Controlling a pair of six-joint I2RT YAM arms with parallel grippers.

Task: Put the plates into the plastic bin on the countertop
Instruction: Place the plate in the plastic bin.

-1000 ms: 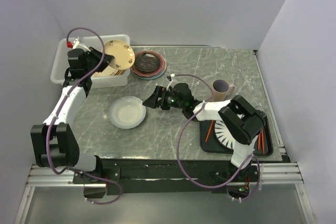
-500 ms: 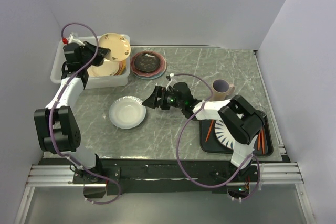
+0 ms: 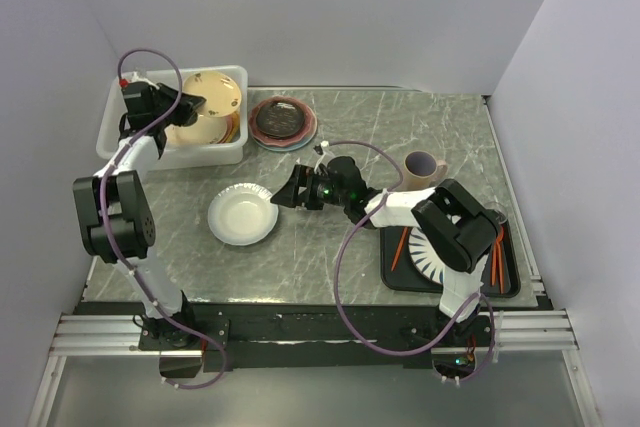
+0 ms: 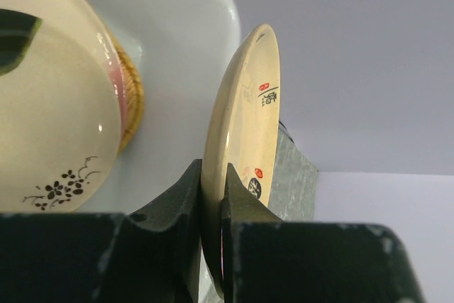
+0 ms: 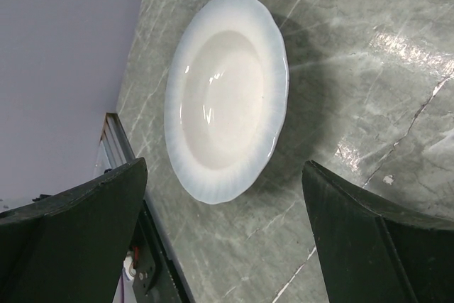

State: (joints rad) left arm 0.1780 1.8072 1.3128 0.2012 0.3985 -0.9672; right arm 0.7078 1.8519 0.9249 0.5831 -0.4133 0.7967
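From above, the left gripper [image 3: 188, 104] holds a round tan-gold plate [image 3: 216, 95] tilted over the translucent plastic bin [image 3: 200, 155]; its wrist camera alone shows the plate edge-on, pinched tight between the fingers [image 4: 174, 207], small red and black marks on its glossy face. A stack of dark brown, pink and blue plates lies on the veined countertop [image 3: 420, 127] just beside the bin, and the right gripper [image 3: 290, 190] stands spread wide next to a white plate [image 5: 227, 97], whose fluted rim the top view shows too.
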